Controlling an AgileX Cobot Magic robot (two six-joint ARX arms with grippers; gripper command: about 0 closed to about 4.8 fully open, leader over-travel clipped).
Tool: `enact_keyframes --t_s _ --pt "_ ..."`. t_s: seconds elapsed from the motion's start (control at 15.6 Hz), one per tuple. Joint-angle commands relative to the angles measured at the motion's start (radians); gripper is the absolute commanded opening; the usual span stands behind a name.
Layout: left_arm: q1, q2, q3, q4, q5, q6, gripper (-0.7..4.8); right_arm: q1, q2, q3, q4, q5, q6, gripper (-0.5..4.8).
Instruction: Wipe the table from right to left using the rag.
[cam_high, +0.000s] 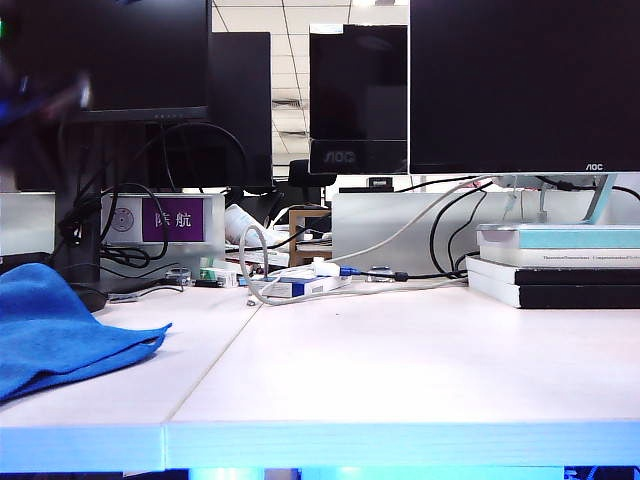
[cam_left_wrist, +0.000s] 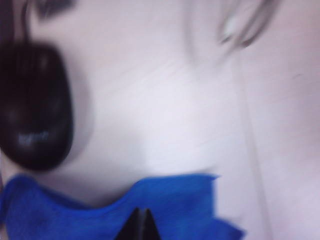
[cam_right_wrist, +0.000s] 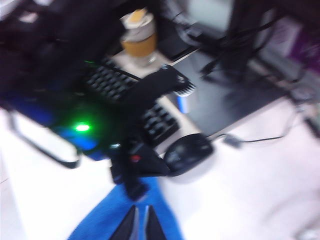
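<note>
The bright blue rag (cam_high: 60, 330) lies bunched at the left end of the white table (cam_high: 400, 350). In the left wrist view my left gripper (cam_left_wrist: 140, 221) hangs over the rag (cam_left_wrist: 175, 205) with its fingertips pressed together and no cloth between them. In the right wrist view my right gripper (cam_right_wrist: 141, 222) has reached across to the same side. Its fingers are closed to a sliver, with the rag (cam_right_wrist: 110, 217) showing far below, behind the fingertips. A blurred dark arm (cam_high: 45, 100) shows at the exterior view's upper left; neither gripper is distinct there.
A black mouse (cam_left_wrist: 35, 110) sits just beyond the rag, beside a keyboard (cam_right_wrist: 125, 92) and a cup (cam_right_wrist: 137, 37). The left arm's body (cam_right_wrist: 150, 95) rises near them. Monitors, cables (cam_high: 300, 280) and a book stack (cam_high: 560, 265) line the table's back.
</note>
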Motion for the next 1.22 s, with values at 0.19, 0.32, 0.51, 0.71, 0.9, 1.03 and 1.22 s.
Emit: enact_keyframes --t_s 0.19,0.32,0.51,0.71,0.9,1.03,1.22 --pt "-0.086 -0.162 0.097 0.089 -0.005 -0.086 -0.06 -0.063 -0.127 0.003 -0.002 0.051 -0.003 0.14" --pt "-0.165 -0.257 0.104 0.159 -0.098 -0.093 -0.06 -0.09 -0.19 0.003 -0.025 0.065 -0.003 -0.06" --pt "-0.301 -0.417 0.104 0.198 -0.255 -0.093 -0.06 -0.131 -0.273 0.003 -0.138 0.081 -0.015 -0.06" --pt "-0.462 -0.577 0.102 0.194 -0.351 -0.045 -0.06 -0.146 -0.318 0.002 -0.257 0.081 -0.057 -0.06" --pt "-0.545 -0.701 0.101 0.115 -0.397 0.01 -0.06 -0.142 -0.342 0.002 -0.343 0.079 -0.057 -0.06" --pt "-0.545 -0.799 0.073 0.046 -0.418 0.014 -0.06 -0.141 -0.355 0.002 -0.4 0.08 -0.057 -0.06" --pt "-0.545 -1.028 -0.085 0.035 -0.528 -0.007 -0.06 -0.142 -0.41 0.001 -0.532 0.126 -0.104 -0.06"
